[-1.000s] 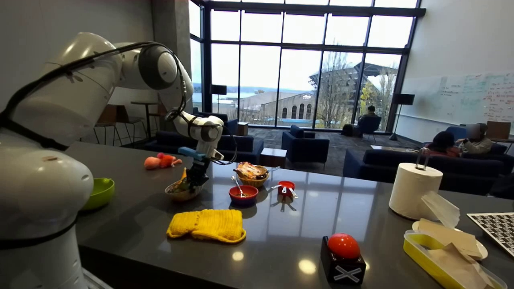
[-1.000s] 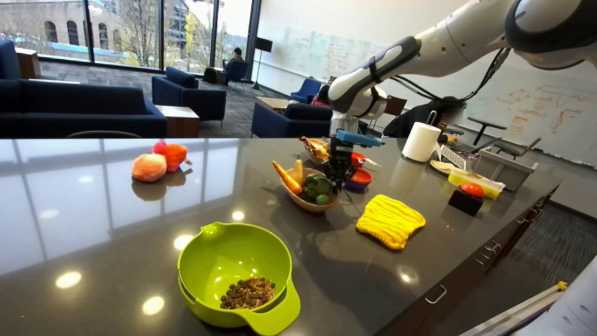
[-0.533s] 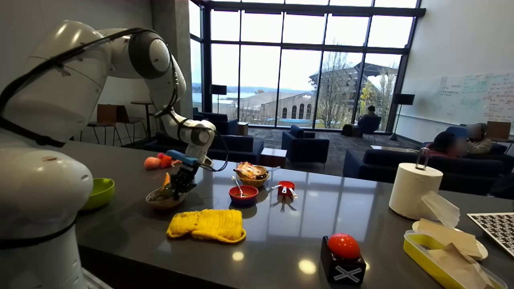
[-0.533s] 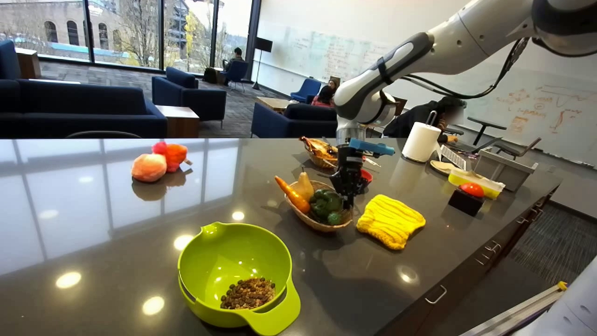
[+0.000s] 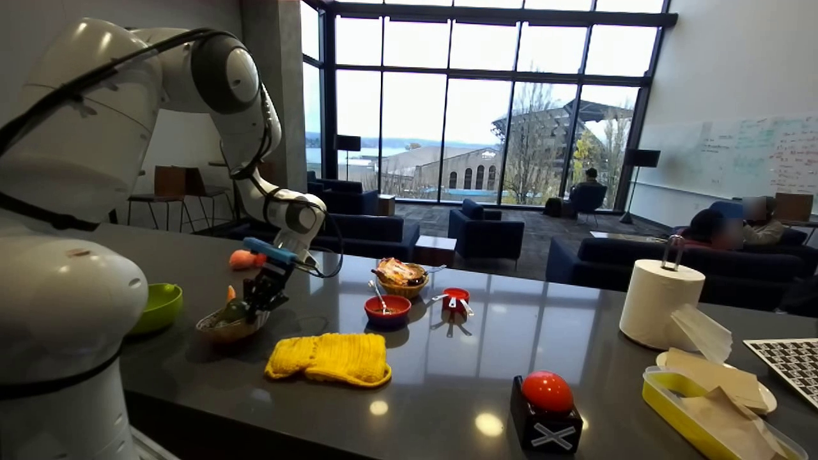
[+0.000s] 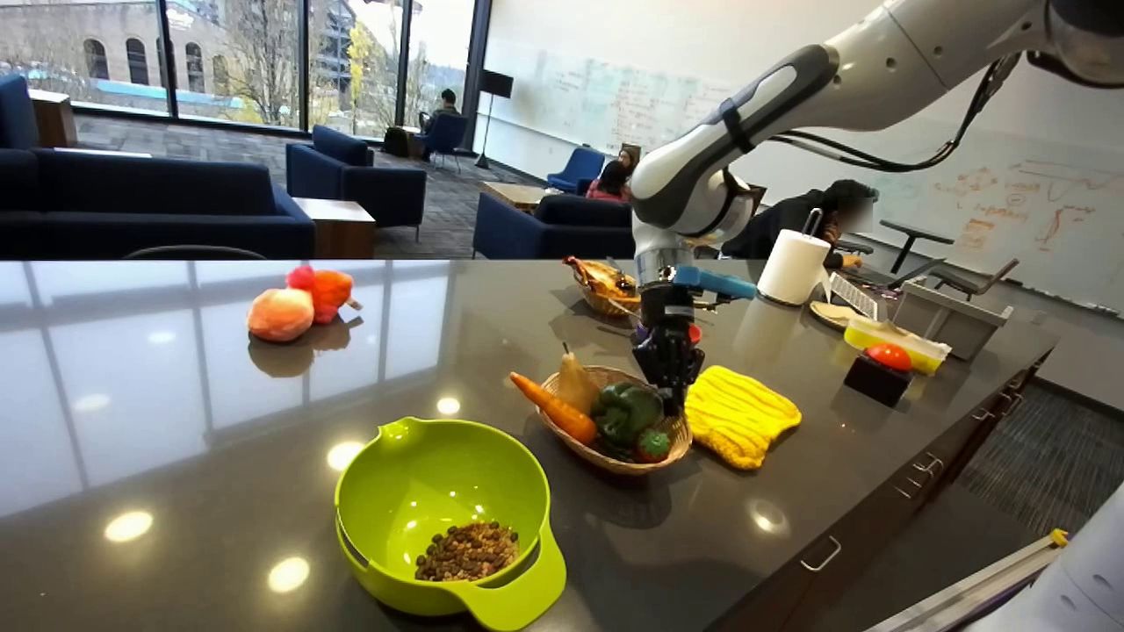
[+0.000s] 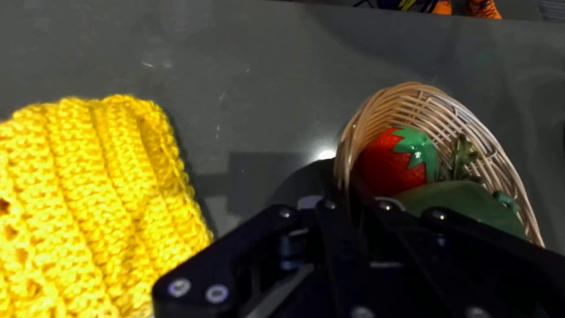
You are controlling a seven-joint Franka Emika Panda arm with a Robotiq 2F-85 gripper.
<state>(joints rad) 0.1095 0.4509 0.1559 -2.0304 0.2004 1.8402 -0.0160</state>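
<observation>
Rim grip: the pincer (image 6: 673, 404) is pinching the thin rim of the basket (image 7: 419, 104), its sides pressing nearly together; this hold is looking like the part that is done.
Letting go: the pincer is not yet freeing the rim, so release is seeming to be what is left.
Basket against pincer: the basket is lying right at the pincer's tips, its rim running between them and its hollow spreading to one side.
Basket's load: a strawberry (image 7: 388, 168) and a pepper (image 6: 628, 411) are sitting inside the basket by the pinched rim, a pear (image 6: 577, 384) and a carrot (image 6: 562, 412) lying beyond them.
Basket's underside: the pictures are not showing clearly whether it is touching the counter (image 7: 265, 66) or hanging just above.
Yellow cloth (image 6: 742, 417): it is lying just beside the basket.
Green bowl (image 6: 404, 491): it is standing near the basket.
Red bowl (image 5: 388, 320): it is standing farther from the basket.
Soft toys (image 6: 281, 316): they are lying well apart from the basket.
</observation>
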